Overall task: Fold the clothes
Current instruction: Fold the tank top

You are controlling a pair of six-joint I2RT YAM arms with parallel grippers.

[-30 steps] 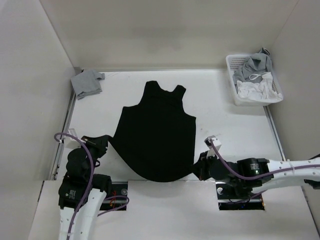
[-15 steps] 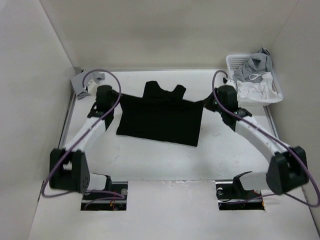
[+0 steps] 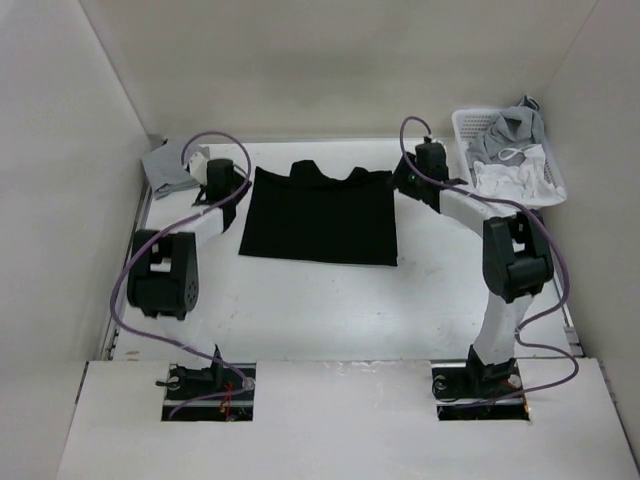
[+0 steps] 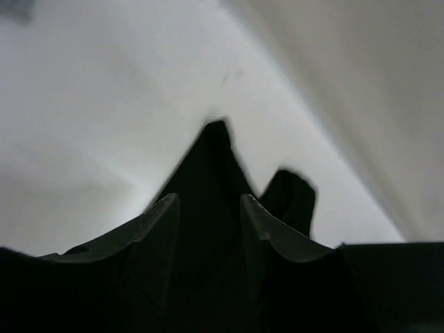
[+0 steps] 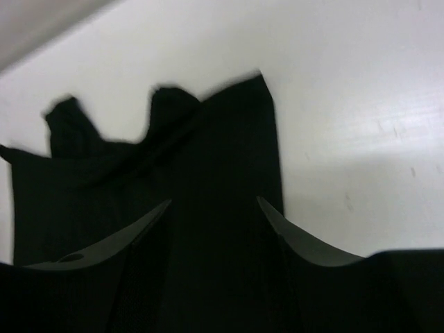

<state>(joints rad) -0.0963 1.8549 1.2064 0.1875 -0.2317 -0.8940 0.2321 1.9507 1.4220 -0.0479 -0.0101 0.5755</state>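
Note:
The clothes (image 3: 320, 220) are a black sleeveless garment lying folded in half toward the back of the table, with its neck notch and straps poking out at the far edge. My left gripper (image 3: 243, 186) hovers at the fold's back left corner and my right gripper (image 3: 398, 178) at its back right corner. In the left wrist view the gripper (image 4: 208, 198) has its jaws apart over the black cloth (image 4: 215, 152). In the right wrist view the gripper (image 5: 214, 200) stands wide apart over the cloth (image 5: 222, 139) near its side edge. Neither pinches the fabric.
A white basket (image 3: 478, 198) with white and grey bundled clothes (image 3: 512, 150) stands at the back right, close to my right arm. A grey cloth (image 3: 168, 172) lies at the back left corner. Walls enclose the table on the left, right and back.
Both arms carried the garment's near hem from the front edge to the back, folding it in half. Both grippers, shut on the cloth before, now stand open.

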